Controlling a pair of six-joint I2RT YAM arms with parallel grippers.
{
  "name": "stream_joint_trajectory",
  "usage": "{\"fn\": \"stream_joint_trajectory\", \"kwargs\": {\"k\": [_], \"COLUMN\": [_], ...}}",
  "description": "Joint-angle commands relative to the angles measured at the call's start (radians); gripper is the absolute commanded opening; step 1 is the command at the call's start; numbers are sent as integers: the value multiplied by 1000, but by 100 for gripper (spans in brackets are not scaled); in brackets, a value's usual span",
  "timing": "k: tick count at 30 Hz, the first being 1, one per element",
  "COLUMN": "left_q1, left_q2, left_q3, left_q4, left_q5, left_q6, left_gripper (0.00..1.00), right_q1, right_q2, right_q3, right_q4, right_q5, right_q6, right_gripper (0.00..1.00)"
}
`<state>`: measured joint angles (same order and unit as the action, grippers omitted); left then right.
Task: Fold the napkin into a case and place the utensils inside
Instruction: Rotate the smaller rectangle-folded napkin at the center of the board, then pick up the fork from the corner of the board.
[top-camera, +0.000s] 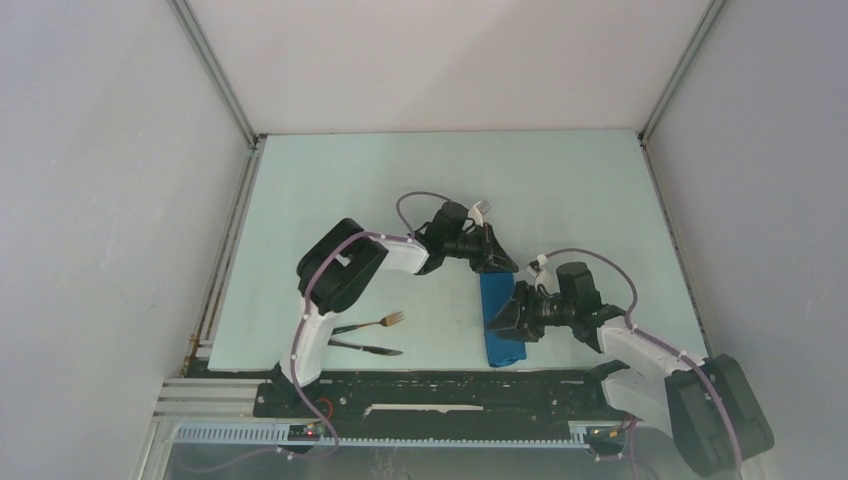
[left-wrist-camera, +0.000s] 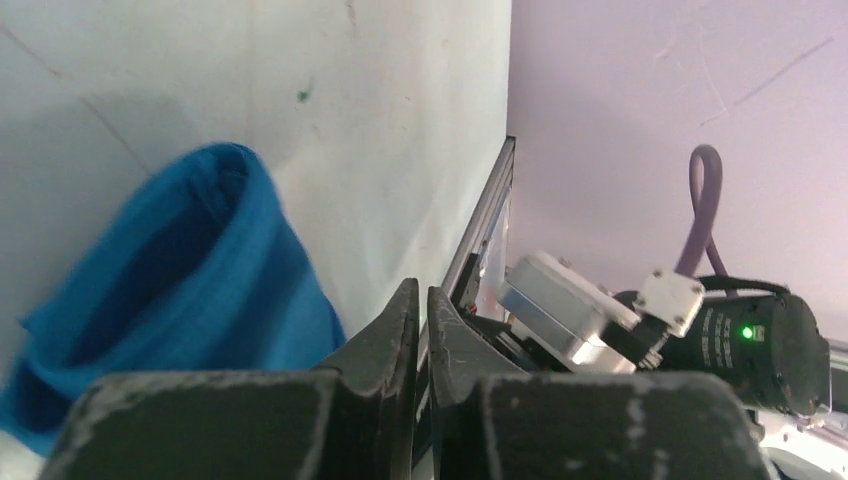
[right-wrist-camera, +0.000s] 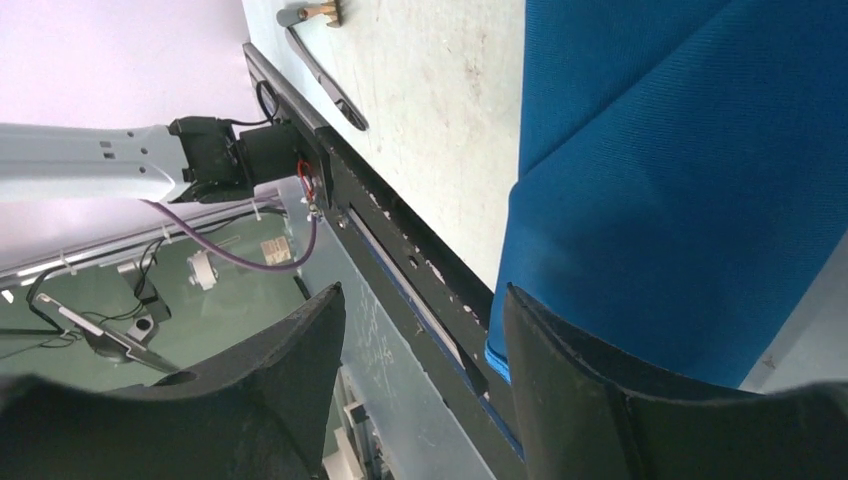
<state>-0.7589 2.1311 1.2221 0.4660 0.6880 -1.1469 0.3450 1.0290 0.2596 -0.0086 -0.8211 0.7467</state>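
The bright blue napkin lies folded as a narrow long case near the table's front edge. In the left wrist view its far end gapes as an open mouth. My left gripper sits at that far end, just right of the mouth; its jaws are shut with nothing between them. My right gripper hovers over the case's middle, open, one finger over the cloth's edge. The fork and dark knife lie to the left, untouched.
The black frame rail runs along the table's near edge, close to the case's near end. Grey walls enclose the pale table on three sides. The right arm's wrist is close beside my left gripper.
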Motion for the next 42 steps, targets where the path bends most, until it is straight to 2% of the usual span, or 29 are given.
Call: {"fn": "stream_joint_trajectory", "kwargs": {"k": [1, 4, 7, 9, 13, 15, 18, 21, 24, 27, 29, 31, 34, 36, 37, 38, 40, 42], "left_q1": [35, 51, 55, 57, 62, 65, 68, 67, 71, 86, 110, 143, 165, 164, 169, 170, 168, 160], "left_q2": [98, 183, 237, 248, 244, 236, 205, 130, 8, -144, -251, -371, -524, -620, -678, -735, -796, -834], "left_q3": [46, 85, 106, 106, 114, 119, 141, 196, 251, 314, 333, 314, 271, 183, 138, 75, 36, -8], "left_q4": [115, 86, 77, 77, 68, 56, -5, -171, -364, -620, -819, -1035, -1405, -1557, -1569, -1563, -1595, -1604], "left_q5": [32, 46, 48, 47, 54, 58, 60, 46, 16, -45, -109, -184, -446, -620, -721, -762, -926, -990], "left_q6": [-66, -52, -61, -58, -42, -34, 12, 115, 224, 401, 506, 649, 864, 950, 928, 922, 900, 908], "left_gripper": [11, 11, 11, 11, 11, 11, 13, 23, 42, 53, 62, 71, 74, 74, 75, 76, 76, 74], "right_q1": [-30, -46, -40, -32, 89, 99, 50, 37, 79, 124, 169, 184, 182, 176, 173, 170, 169, 165], "right_q2": [55, 131, 167, 128, -15, -47, -39, 19, 48, -1, -61, -115, -165, -167, -162, -156, -147, -148], "right_q3": [-52, -92, -88, -74, 7, -7, -87, -122, -85, 16, 108, 170, 225, 238, 240, 240, 240, 240], "right_q4": [181, 244, 234, 212, 49, 71, 147, 181, 162, 36, -131, -222, -280, -280, -271, -254, -233, -237], "right_q5": [-75, -71, -58, -70, 15, 4, -8, -1, 45, 111, 197, 224, 231, 227, 217, 205, 183, 166], "right_q6": [-1, 21, 8, 24, 17, 48, 69, 36, 5, -51, -105, -134, -163, -179, -180, -180, -182, -193], "right_gripper": [67, 67, 67, 67, 70, 71, 72, 73, 73, 76, 82, 87, 89, 89, 89, 89, 89, 88]}}
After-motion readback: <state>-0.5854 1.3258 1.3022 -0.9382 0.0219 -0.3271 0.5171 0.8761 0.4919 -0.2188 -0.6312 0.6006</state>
